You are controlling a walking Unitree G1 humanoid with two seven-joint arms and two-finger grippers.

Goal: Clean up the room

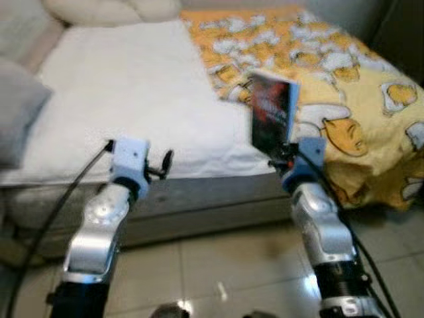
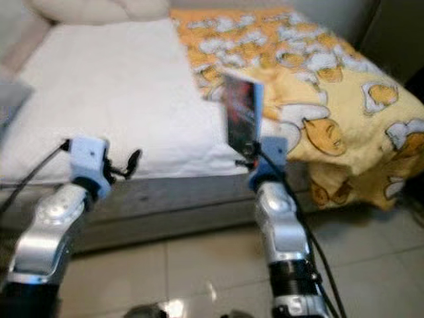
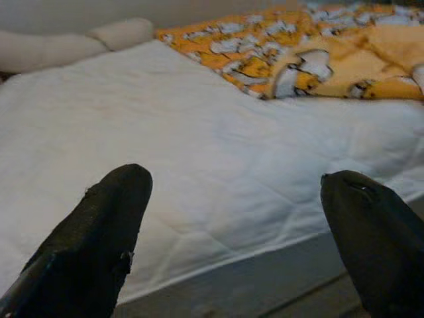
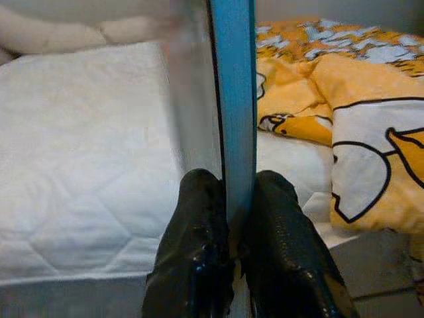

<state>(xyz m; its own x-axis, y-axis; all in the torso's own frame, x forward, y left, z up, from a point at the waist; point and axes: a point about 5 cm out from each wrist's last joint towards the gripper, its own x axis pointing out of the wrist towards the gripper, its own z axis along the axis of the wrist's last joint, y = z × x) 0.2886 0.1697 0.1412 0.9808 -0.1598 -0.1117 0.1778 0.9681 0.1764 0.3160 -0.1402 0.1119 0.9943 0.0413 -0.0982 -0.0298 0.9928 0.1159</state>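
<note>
— What sort of place is this?

— A bedroom in a home. A low bed (image 1: 132, 99) takes up most of the view, its mattress covered in a white quilted sheet (image 3: 199, 152).

— Anything else that says bedroom?

— A yellow and orange duvet (image 1: 344, 86) printed with cartoon eggs lies rumpled over the far side and hangs off the edge. Cream pillows (image 1: 112, 10) sit at the head, and a grey cushion (image 1: 16, 112) rests by the near side.

— And the floor?

— Glossy pale tiles (image 1: 218, 265), the household kind, running right up to the grey bed base (image 1: 199, 199).
</note>
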